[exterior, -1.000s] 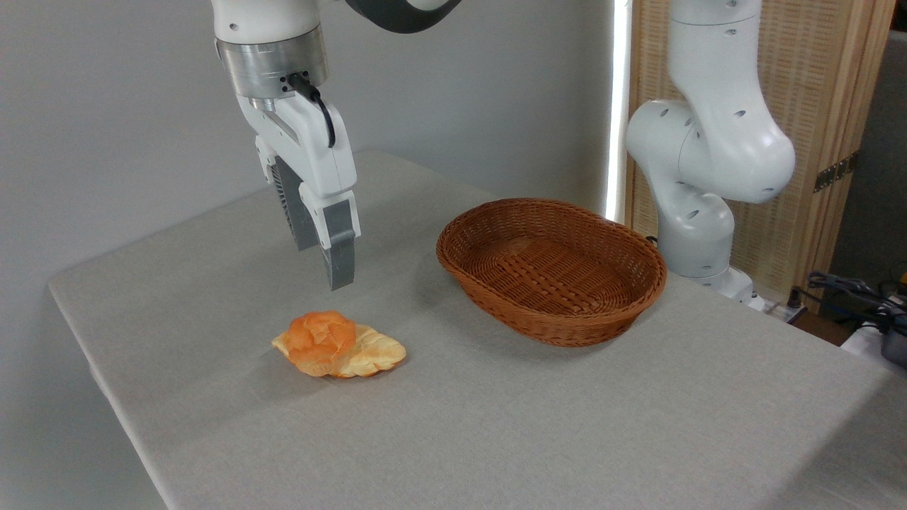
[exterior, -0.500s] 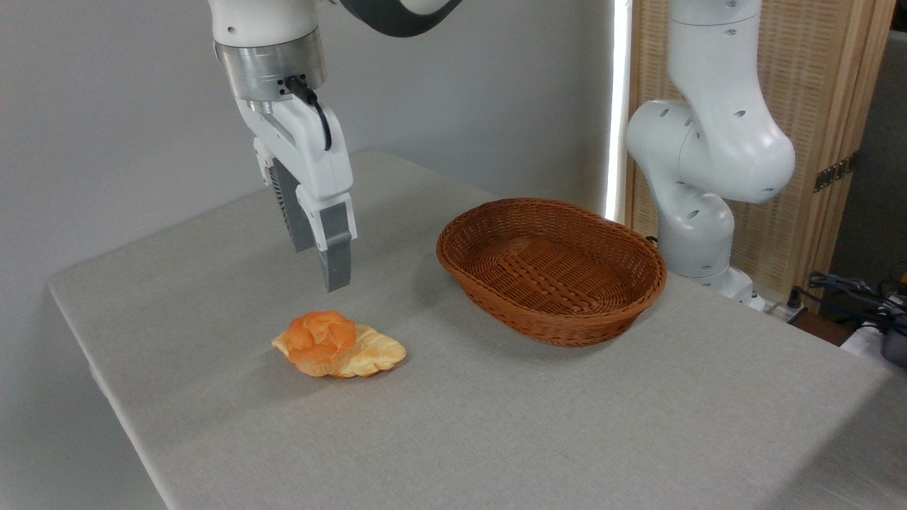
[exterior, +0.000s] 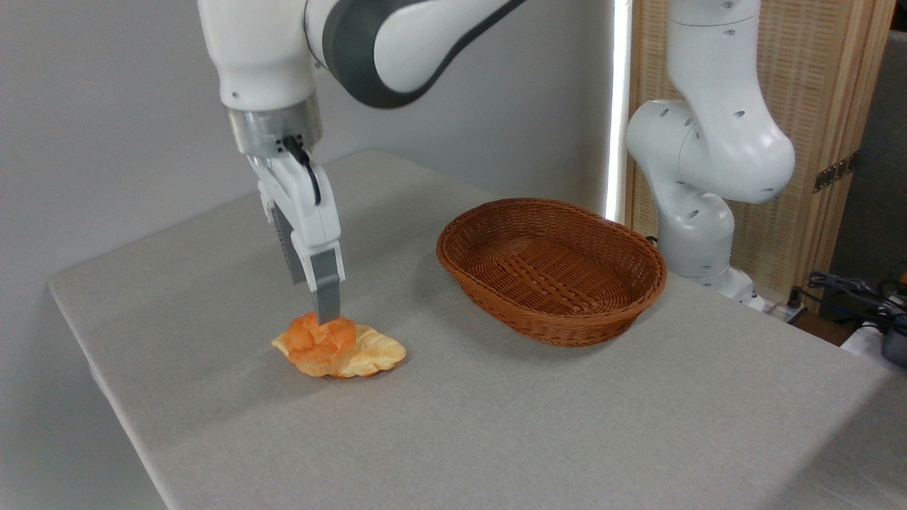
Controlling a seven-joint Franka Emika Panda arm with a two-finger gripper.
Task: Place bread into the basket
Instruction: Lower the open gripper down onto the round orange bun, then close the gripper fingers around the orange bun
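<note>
We see the bread [exterior: 320, 343], a small round knotted bun with a deep orange top, sitting on the grey worktop [exterior: 496, 425] toward its left side. It leans against, and partly overlaps, a flatter, paler pastry [exterior: 372, 352] that stretches out to its right; the two touch. The bun itself is roundish, so we can name no clear long axis for it, while the pastry's long axis runs left to right, with its narrower end pointing left.

The gripper [exterior: 322, 312] hangs straight down over the bun, its fingertips a little way above the bun. From this side we see the near finger [exterior: 324, 287] in front of the far one, so we cannot tell how far apart they stand, but they do not pinch the bun.

The basket [exterior: 553, 269], an oval of reddish-brown wicker, stands well apart to the right and a little further back, its long axis running from the back left to the front right. It holds nothing. The stretch of worktop between the bun and the basket is bare cloth. Behind the basket stands the white base of the arm [exterior: 708, 156], before a slatted wooden screen [exterior: 822, 106].
</note>
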